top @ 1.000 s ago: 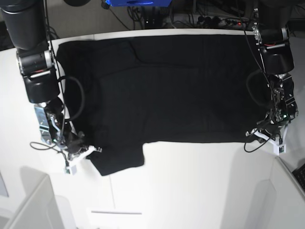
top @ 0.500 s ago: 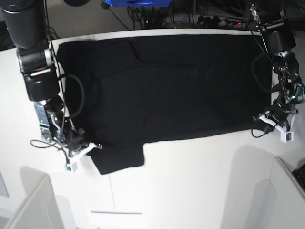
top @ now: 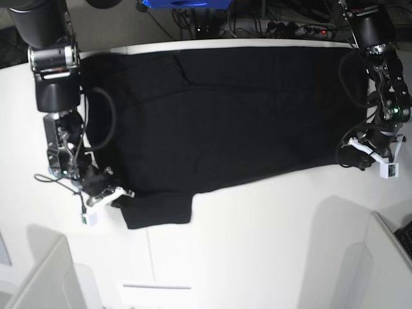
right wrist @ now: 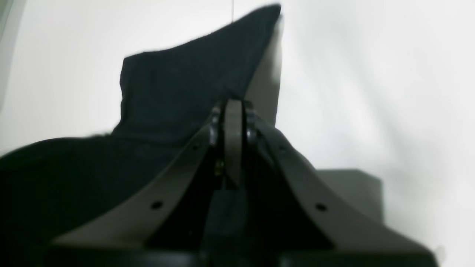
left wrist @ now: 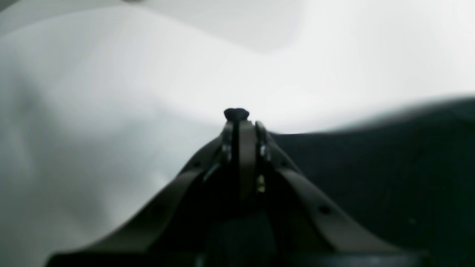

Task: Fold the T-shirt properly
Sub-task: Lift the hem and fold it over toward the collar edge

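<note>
The black T-shirt (top: 225, 116) lies spread on the white table (top: 270, 244), plain side up; no print shows. My right gripper (top: 122, 194) is at the shirt's near left corner by the sleeve. In the right wrist view it (right wrist: 232, 105) is shut on black cloth (right wrist: 178, 85) that rises ahead of it. My left gripper (top: 353, 156) is at the near right hem corner. In the left wrist view it (left wrist: 240, 124) is shut with a small tuft of black cloth at its tip, and the shirt (left wrist: 371, 167) stretches off to the right.
Cables and a power strip (top: 302, 29) lie behind the table's far edge. A blue device (top: 183, 3) sits at the top centre. A grey box edge (top: 386, 257) stands at the near right and another (top: 38, 277) at the near left.
Both grippers have moved toward the far side of the table, dragging the shirt's near edge with them. The near right hem corner has shifted up and to the right.
</note>
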### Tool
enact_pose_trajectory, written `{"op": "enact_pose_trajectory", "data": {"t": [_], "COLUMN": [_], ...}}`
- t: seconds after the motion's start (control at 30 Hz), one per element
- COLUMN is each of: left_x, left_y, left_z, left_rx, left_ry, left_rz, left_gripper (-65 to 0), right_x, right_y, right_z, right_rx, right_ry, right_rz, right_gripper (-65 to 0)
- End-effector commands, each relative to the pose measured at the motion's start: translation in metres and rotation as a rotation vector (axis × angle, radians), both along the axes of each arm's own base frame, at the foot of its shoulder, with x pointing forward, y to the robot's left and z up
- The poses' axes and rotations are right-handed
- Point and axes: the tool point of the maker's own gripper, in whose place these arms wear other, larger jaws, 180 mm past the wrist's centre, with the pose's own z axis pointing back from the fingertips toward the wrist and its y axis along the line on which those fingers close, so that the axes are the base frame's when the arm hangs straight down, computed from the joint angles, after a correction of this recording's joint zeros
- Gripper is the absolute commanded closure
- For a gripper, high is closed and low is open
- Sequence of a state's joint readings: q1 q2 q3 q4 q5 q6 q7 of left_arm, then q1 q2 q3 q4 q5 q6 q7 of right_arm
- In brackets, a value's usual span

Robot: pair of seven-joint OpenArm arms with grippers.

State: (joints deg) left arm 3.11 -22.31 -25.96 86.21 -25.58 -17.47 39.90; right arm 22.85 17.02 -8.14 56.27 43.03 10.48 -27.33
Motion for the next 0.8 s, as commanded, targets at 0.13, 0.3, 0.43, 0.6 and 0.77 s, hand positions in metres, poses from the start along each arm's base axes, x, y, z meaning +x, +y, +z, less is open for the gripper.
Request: {"op": "enact_pose_trajectory", "data": {"t": [0.13,0.3,0.43,0.6,0.77], "left_x": [-0.003,-0.015,-0.022,-0.031,-0.041], "left_y": [-0.009,-0.02,-0.032,-0.039,-0.027], "left_z": [0.02,0.023,0.022,0.031,0.048], "left_rx": [0.039,0.053,0.044,0.066,0.076], "left_ry": [-0.053,-0.054,-0.057,-0.069,-0.119], "left_rz": [-0.048,-0.078,-0.091,-0.114,-0.051], "left_gripper": [0.0,0.0,0.0,0.0,0.0], "right_x": [0.009,0.002,-0.005,-0.015,-0.025], "right_y": [-0.022,-0.029,-0.035,-0.034,-0.038], "right_z": [0.023,0.029,0.034,0.04,0.041], "right_rx": [-0.024,-0.034,-0.023,-0.029,-0.027], "right_ry": [-0.072,-0.073,-0.049,-0.044,-0.022], "right_rz": [-0.02,-0.015,-0.022,-0.003,-0.002], "right_gripper": [0.0,0.0,0.0,0.0,0.0]}}
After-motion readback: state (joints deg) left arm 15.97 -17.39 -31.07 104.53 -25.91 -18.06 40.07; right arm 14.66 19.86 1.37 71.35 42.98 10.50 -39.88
